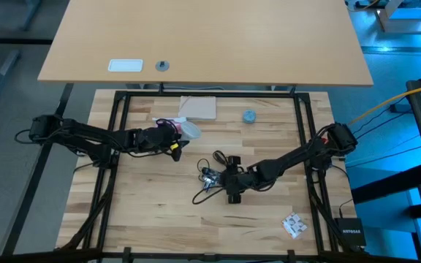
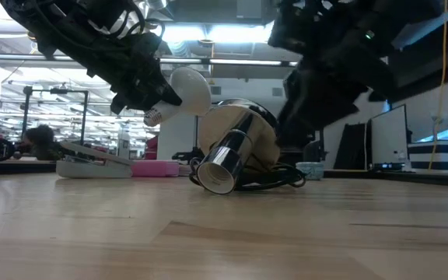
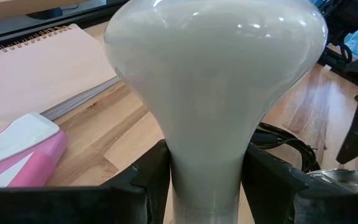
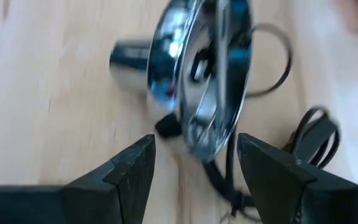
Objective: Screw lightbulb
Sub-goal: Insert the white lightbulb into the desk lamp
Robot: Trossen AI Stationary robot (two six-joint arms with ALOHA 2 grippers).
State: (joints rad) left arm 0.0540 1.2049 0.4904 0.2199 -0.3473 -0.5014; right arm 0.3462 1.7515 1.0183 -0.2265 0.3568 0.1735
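Lightbulb: the lightbulb is white and frosted, a round globe narrowing like a cone to a grey screw base; in the low view the lightbulb hangs above the tabletop, base pointing down and to the left.
Place: over the left-centre of the tabletop, near a pale notebook and a pink and white object.
Left end effector: the left end effector is narrowed onto the bulb's neck, one dark finger on each side, holding it clear of the wood.
Right end effector: the right end effector stands partly open with nothing between its fingers, just beside the silvery socket, which lies on its side with its black cord.
Hard to make out: the bulb's screw base is cut off in the left wrist view; the socket is blurred in the right wrist view.
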